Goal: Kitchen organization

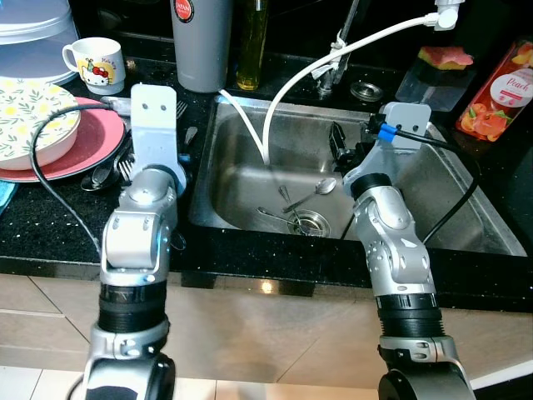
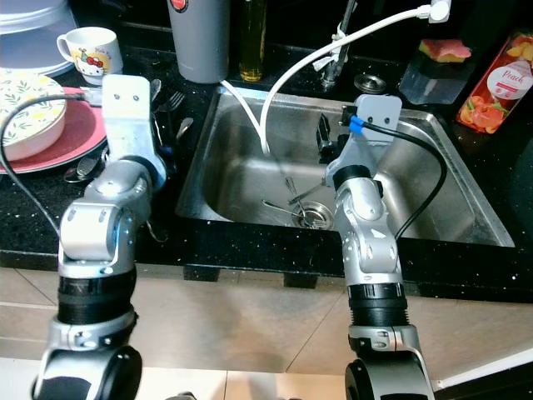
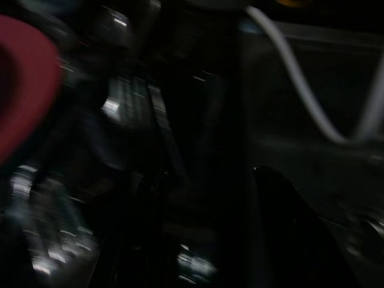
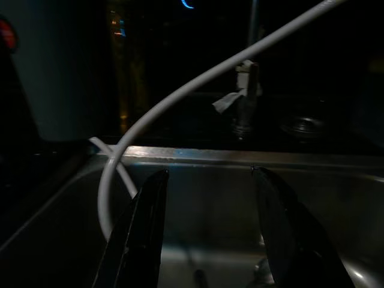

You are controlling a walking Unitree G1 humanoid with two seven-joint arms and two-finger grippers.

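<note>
**Cutlery in the sink, right gripper poised above it**

While both arms are held over the black countertop point(image 1: 50, 242), the right gripper point(image 4: 207, 240) is positioned above the steel sink point(image 1: 466, 208), toward its back wall, with its two black fingers point(image 4: 141, 234) spread apart and nothing held between them. A spoon point(image 1: 321, 188) is seen lying on the sink floor just beside the drain point(image 1: 310, 222), with its bowl toward the right gripper and its handle running down toward the drain. Two or three more thin utensils are crossed next to it, and their kind cannot be made out.

The spoon is judged to be the likeliest thing to collect. It lies below the right gripper and slightly toward the sink's front edge, so the right arm is plainly the nearer one. A descent would be needed, with the fingers turned across the handle's long axis. The metal looks thin, flat and slippery, so a slip is to be expected.

A white hose point(image 1: 275, 108) is draped from the tap into the sink, close to the path of that descent.

The left gripper point(image 3: 210, 228) is held over the counter at the sink's left edge, above some loose forks point(image 1: 179, 112) beside a pink plate point(image 1: 92, 146). Its wrist view is dark and smeared, yet the fingers appear parted and empty.
</note>
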